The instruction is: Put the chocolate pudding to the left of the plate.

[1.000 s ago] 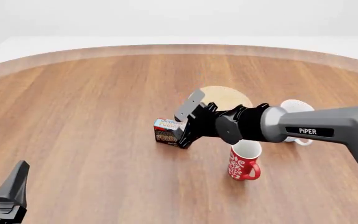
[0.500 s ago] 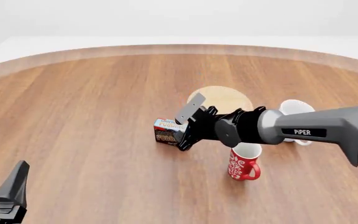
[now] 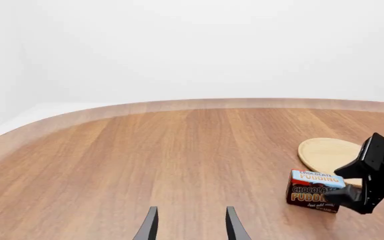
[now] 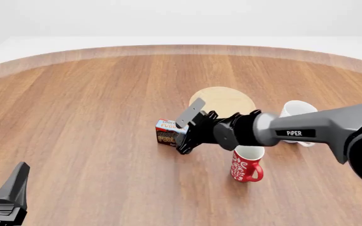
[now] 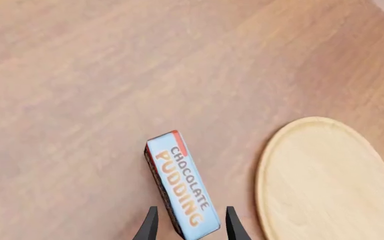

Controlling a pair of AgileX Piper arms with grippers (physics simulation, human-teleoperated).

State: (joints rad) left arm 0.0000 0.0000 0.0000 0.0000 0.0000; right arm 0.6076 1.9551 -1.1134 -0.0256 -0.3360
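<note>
My left claw [image 4: 8, 195] sits far off at the near left corner of the counter [image 4: 93, 103], its fingers spread with nothing between them, well apart from anything that matters. The chocolate pudding [image 4: 168, 133] stands on its long edge, light-blue band up, just left of the plate [image 4: 228, 100] and a little nearer to me than the disc, with bare wood between the two. My right claw [image 4: 186, 129] is the near one by far: it reaches in from the right, and in its own wrist view the box runs lengthwise straight along the fingers, its near end between the two tips. The fingers look spread, with a sliver of gap on each side of the box, though I cannot tell for certain that neither pad touches it. I judge the box already lies left of the plate, so the coming move turns on backing straight out along that long axis, without tipping it. A red mug [image 4: 246, 164] stands under my forearm, and a white mug [image 4: 296, 111] beyond it.
</note>
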